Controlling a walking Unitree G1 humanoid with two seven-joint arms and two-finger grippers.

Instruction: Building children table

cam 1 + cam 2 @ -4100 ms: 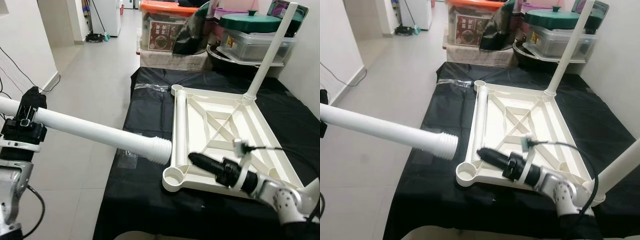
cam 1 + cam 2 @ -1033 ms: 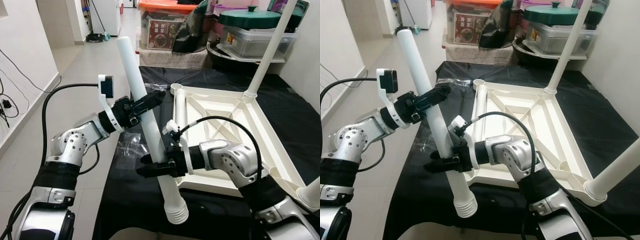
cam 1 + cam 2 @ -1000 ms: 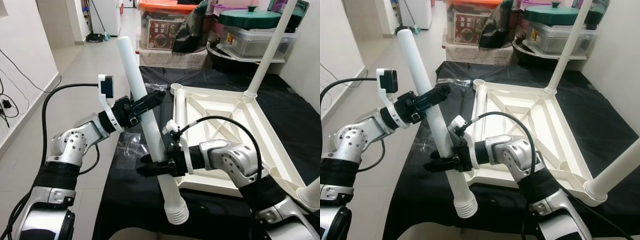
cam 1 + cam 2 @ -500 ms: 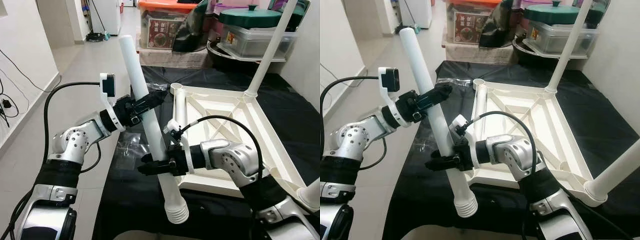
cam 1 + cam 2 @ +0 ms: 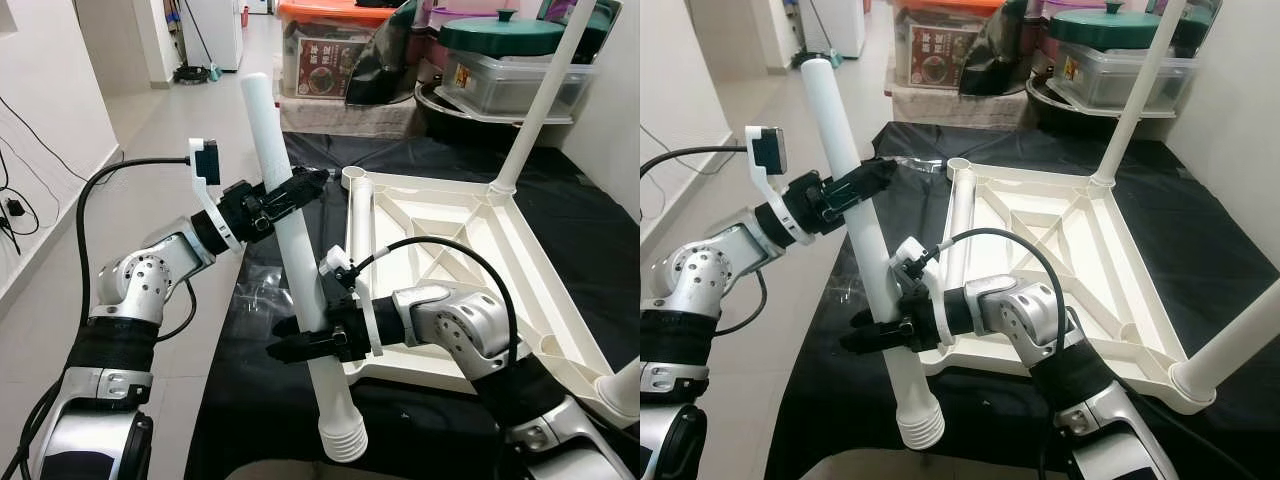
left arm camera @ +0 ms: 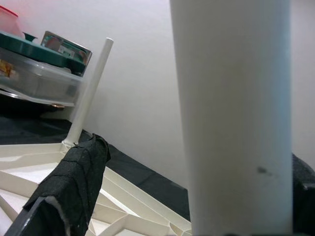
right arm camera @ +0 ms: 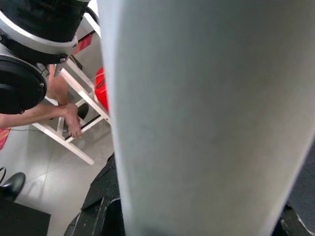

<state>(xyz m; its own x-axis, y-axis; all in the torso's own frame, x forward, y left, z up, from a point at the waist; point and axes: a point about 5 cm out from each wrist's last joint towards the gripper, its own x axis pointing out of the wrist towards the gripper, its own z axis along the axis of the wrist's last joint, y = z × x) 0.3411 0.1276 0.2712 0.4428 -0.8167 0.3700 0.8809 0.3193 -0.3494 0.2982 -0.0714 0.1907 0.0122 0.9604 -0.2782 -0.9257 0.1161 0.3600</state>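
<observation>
grey tiled floor | white wall | stacked storage boxes

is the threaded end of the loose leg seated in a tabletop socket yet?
No: the loose leg is held in the air by the right gripper, with its threaded end hanging off the tabletop.

Home hallway — fridge, storage boxes

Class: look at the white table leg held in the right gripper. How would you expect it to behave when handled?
The white table leg looks like a straight, unbending plastic tube, so probably stiff and light. Its smooth, round surface may slip, which fits the right gripper clamping it. Laid down, it would likely roll.
</observation>
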